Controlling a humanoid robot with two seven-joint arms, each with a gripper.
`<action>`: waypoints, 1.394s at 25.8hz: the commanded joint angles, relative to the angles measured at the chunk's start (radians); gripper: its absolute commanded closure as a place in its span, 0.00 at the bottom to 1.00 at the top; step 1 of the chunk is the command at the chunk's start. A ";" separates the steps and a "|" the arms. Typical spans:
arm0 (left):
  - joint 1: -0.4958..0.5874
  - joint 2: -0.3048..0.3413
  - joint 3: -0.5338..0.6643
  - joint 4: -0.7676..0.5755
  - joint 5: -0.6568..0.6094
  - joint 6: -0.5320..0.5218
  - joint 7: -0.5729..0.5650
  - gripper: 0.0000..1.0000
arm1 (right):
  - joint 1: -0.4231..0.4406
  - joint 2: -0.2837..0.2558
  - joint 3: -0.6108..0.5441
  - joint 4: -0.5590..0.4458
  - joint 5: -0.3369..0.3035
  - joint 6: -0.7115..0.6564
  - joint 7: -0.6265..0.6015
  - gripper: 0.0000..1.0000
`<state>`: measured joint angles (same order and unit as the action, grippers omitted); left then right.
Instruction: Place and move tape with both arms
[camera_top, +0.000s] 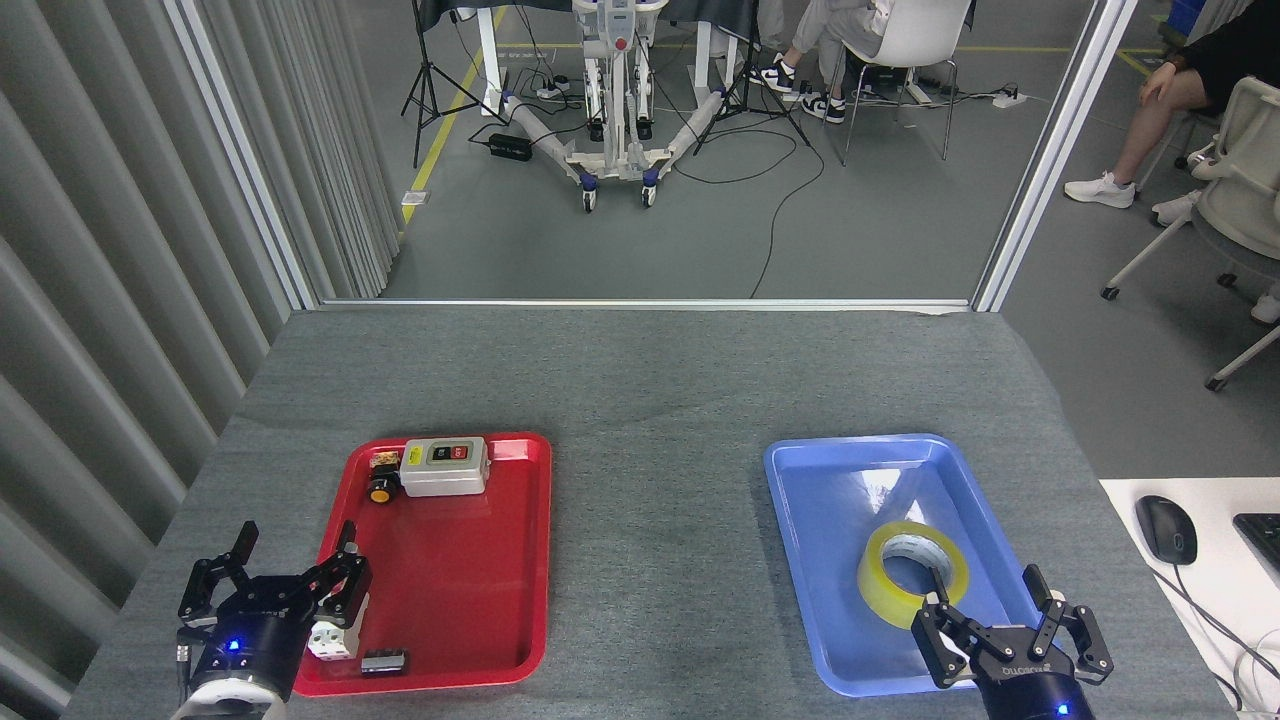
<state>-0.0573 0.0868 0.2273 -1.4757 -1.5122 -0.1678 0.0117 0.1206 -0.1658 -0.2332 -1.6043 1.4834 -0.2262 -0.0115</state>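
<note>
Tape (913, 572) lay flat in the blue tray (815, 470), in the near-right part of the tray floor, core hole facing up. As a ring it had no long axis in plan; its axis of symmetry ran vertical, so it pointed no particular way across the counter (650, 380).

Right gripper (1012, 618) sat at the tray's near edge, with the tape at roughly 11 o'clock from the jaws and just beside them. Jaws were spread open and held nothing. One fingertip looked to overlap the roll's near rim, but contact could not be confirmed from this angle; probably apart.

Left gripper (280, 575) was at the near-left corner of the red tray (520, 560), jaws also open and empty, the tape far off at 3 o'clock across the bare counter between the trays. Right arm was clearly the nearer one.

Judgement: any pick-up turns on the right jaws going forward and slightly left, then straddling the roll wall, one finger in the core and one outside. Flat pose means the approach should be from above
</note>
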 joint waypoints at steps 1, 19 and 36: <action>0.001 0.018 0.010 0.002 0.012 -0.019 0.002 0.01 | 0.010 0.002 -0.003 0.003 -0.061 0.008 -0.008 0.01; 0.031 0.025 0.010 -0.078 0.110 -0.073 -0.004 0.01 | 0.016 -0.066 0.118 0.010 -0.137 0.157 -0.061 0.01; 0.096 -0.076 -0.128 -0.179 0.113 0.021 -0.013 0.01 | 0.019 -0.083 0.160 0.010 -0.140 0.157 -0.061 0.01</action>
<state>0.0385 0.0090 0.1173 -1.6555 -1.3988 -0.1423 -0.0021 0.1374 -0.2381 -0.0737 -1.5940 1.3438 -0.0688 -0.0723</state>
